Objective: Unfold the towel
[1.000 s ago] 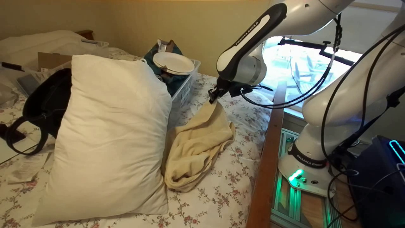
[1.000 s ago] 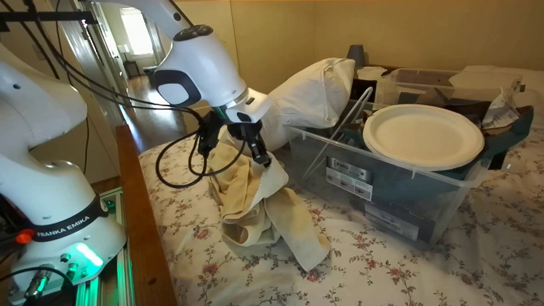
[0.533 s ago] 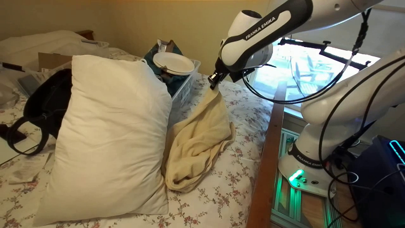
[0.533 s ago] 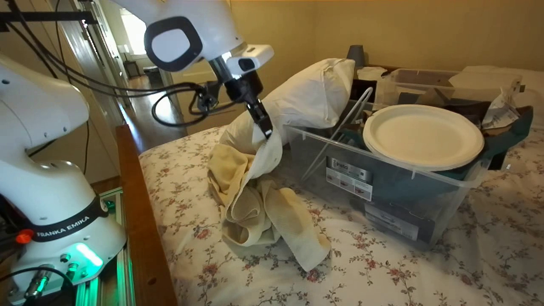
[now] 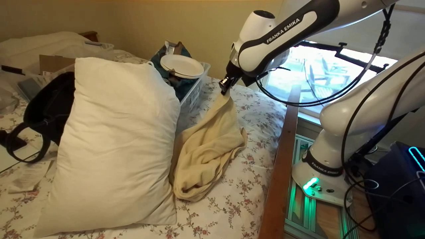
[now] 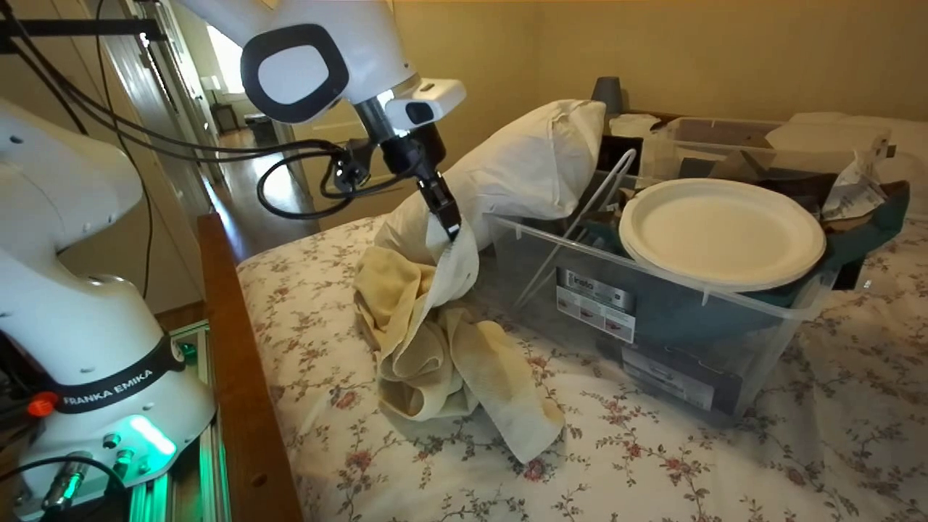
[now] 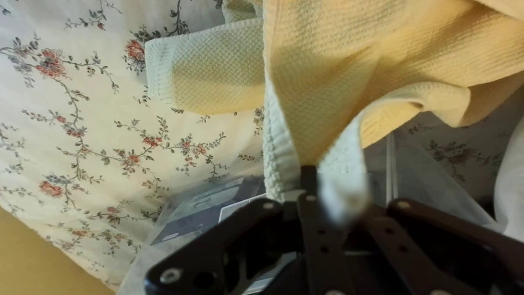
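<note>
The cream towel point(image 5: 207, 156) lies bunched and wrinkled on the floral bedsheet, close against the pillow. One part of it rises to my gripper point(image 5: 224, 89), which is shut on its edge above the bed. In an exterior view the lifted towel point(image 6: 453, 275) hangs from the gripper point(image 6: 452, 228) in a curved fold, while a flat end stretches out over the sheet below. The wrist view has the towel point(image 7: 327, 61) running down into the gripper point(image 7: 315, 176), with white-looking edges on both sides of the dark fingers. A blurred flap of cloth covers part of the fingers there.
A big white pillow point(image 5: 119, 149) leans beside the towel. Behind stands a clear plastic bin point(image 6: 674, 362) with white plates point(image 6: 721, 232) stacked on top. A wooden bed rail point(image 5: 280, 172) runs between the bed and the robot base. Black cables point(image 6: 217, 156) loop from the arm.
Over the last second my gripper has risen, drawing the held part of the towel higher and stretching it. The towel's lower bulk has stayed on the bed. The latest half second shows only slight motion.
</note>
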Available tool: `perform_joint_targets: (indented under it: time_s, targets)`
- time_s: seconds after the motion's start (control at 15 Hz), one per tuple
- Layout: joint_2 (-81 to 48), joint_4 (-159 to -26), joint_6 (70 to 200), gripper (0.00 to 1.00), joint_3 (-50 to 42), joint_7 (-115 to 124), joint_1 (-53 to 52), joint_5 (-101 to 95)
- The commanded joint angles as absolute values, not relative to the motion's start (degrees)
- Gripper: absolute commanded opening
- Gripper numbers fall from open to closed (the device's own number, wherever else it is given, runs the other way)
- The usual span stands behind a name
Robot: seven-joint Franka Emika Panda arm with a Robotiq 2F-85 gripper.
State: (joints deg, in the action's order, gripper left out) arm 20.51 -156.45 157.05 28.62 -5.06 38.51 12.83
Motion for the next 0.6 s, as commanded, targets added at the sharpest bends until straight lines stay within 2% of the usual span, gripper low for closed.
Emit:
perform_joint_targets:
  time_s: [0.0,0.27,0.53]
  targets:
    - [19.8,-155.6,153.2,0.04,17.2,-6.6,23.0,13.2]
    - [25.7,-154.7,138.9,0.04,7.7,-8.1,5.0,13.3]
    - [29.1,-148.9,123.8,0.04,6.9,-7.5,-5.9,12.1]
